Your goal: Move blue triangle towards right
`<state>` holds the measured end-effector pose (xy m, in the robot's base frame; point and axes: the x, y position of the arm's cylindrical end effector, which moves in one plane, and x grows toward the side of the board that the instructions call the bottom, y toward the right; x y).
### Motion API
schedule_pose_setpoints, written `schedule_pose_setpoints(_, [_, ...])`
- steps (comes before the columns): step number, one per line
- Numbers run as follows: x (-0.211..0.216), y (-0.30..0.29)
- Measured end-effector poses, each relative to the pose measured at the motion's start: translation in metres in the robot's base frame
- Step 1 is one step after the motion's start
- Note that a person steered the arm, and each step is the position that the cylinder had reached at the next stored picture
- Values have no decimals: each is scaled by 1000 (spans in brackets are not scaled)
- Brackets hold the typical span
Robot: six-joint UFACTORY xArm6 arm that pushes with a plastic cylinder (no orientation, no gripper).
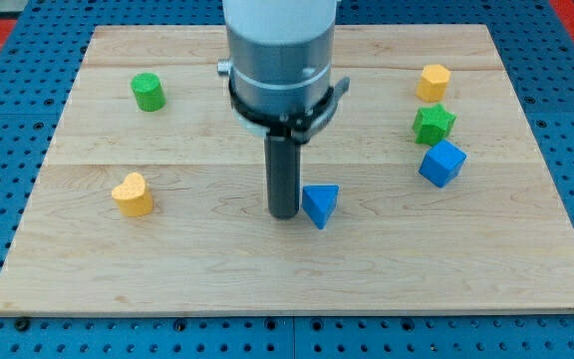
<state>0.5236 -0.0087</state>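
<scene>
The blue triangle (320,204) lies near the middle of the wooden board (297,269), slightly toward the view's bottom. My tip (285,212) stands right at its left side, touching or nearly touching it. The rod hangs from the arm's large grey body at the view's top centre.
A blue cube (441,163), a green star-shaped block (433,124) and a yellow hexagonal block (432,82) stand at the view's right. A green cylinder (148,92) is at upper left. A yellow heart-shaped block (133,194) is at left. Blue pegboard surrounds the board.
</scene>
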Motion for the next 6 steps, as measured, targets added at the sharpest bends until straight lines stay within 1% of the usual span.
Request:
schedule_pose_setpoints(1, [1,38])
schedule_pose_setpoints(2, [-15,1])
schedule_pose_setpoints(3, [-24,-8])
schedule_pose_setpoints(4, [-32,1])
schedule_pose_setpoints(5, [-32,26])
schedule_pose_setpoints(6, [-43,4])
